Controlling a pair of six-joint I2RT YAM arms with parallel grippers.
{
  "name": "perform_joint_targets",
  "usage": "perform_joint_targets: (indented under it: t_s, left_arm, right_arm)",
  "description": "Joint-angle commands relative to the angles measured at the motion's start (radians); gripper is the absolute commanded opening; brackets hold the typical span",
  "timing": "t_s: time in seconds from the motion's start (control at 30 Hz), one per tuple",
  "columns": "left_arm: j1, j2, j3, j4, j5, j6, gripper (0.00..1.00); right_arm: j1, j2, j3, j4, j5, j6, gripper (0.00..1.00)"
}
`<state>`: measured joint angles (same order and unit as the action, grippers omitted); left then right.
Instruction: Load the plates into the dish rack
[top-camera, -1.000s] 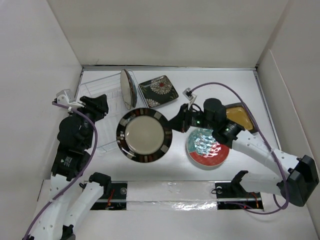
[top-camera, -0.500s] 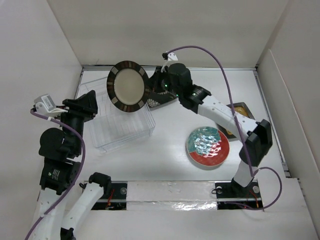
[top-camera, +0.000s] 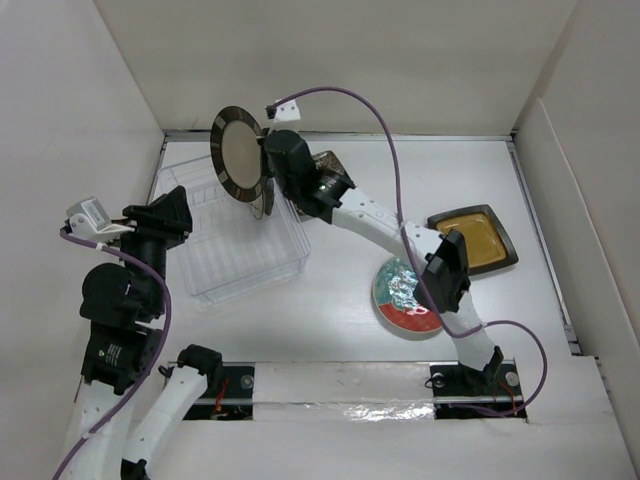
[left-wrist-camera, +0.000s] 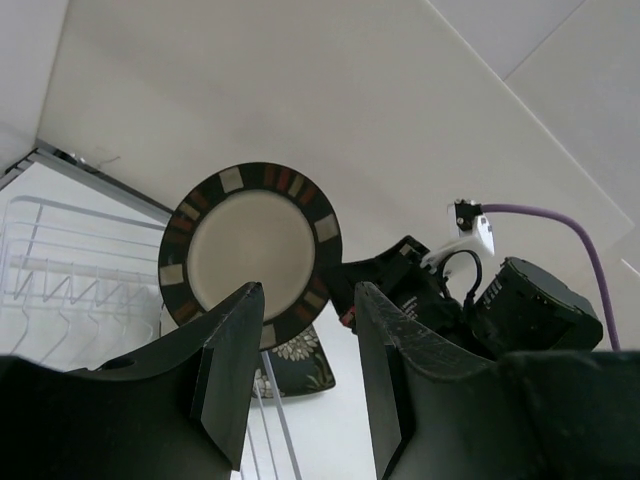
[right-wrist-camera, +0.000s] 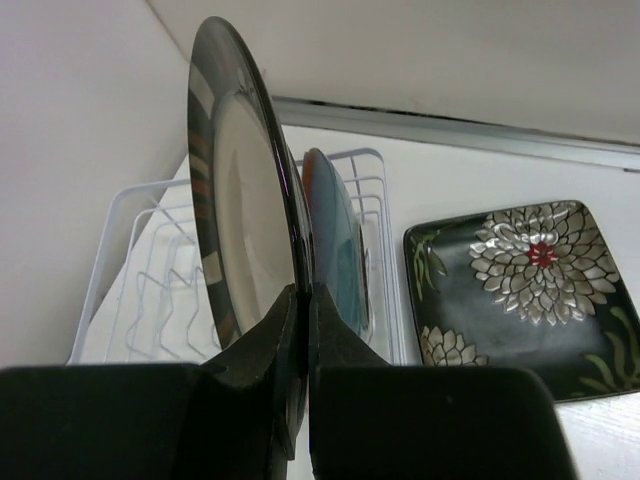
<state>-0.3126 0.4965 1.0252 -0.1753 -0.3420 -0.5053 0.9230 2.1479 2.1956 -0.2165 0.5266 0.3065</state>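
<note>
The striped-rim plate (top-camera: 238, 155) stands on edge in the air over the far end of the dish rack (top-camera: 250, 272), its cream face turned towards the left wall (top-camera: 80, 120); its top rim rises in front of the back wall (top-camera: 400, 70), and the rack itself sits close into that far-left corner, so room is tight on those two sides. The right gripper (right-wrist-camera: 302, 320) is clenched on the plate's right-hand rim, one finger on each face, the plate sticking out sideways to the left from the claw (the wrist view shows no gap at the pinch). Just behind it a teal plate (right-wrist-camera: 340, 250) stands upright in the rack's wire slots; the slots nearer the left wall show bare wire. The black floral plate (right-wrist-camera: 520, 290) lies flat on the table (top-camera: 340, 330) just beside the rack's right edge. The red-and-teal plate (top-camera: 395, 292) and the amber-centred plate (top-camera: 478, 235) lie flat well apart to the right, partly under the right arm. The left gripper (left-wrist-camera: 308, 310) hangs by the rack's left edge, fingers spread and holding nothing, facing the plate.
</note>
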Motion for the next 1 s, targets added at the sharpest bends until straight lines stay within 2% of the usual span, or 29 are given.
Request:
perform_joint_targets:
  t_s: [0.0,0.23,0.3,0.5,0.9,0.97]
  left_arm:
    - [-0.006,-0.009,-0.014,0.049,-0.019,0.021,0.39]
    - [-0.016,-0.003,-0.027,0.054,-0.012,0.022,0.39]
    - [-0.025,0.002,-0.025,0.053,-0.020,0.022,0.39]
    - [-0.025,0.017,-0.027,0.056,-0.006,0.019,0.39]
    - [-0.025,0.016,-0.030,0.053,-0.008,0.017,0.39]
    - [-0.025,0.025,-0.034,0.050,-0.006,0.017,0.39]
  right_arm:
    - [0.037,0.018,0.179,0.187,0.206,-0.120,0.00]
    - [0.108,0.145,0.305,0.295,0.429,-0.386,0.00]
    - [0.132,0.164,0.294,0.386,0.470,-0.482,0.00]
    - [0.152,0.242,0.320,0.528,0.550,-0.627,0.00]
    - [0.188,0.268,0.164,0.408,0.513,-0.357,0.00]
    - [0.188,0.274,0.151,0.367,0.480,-0.252,0.00]
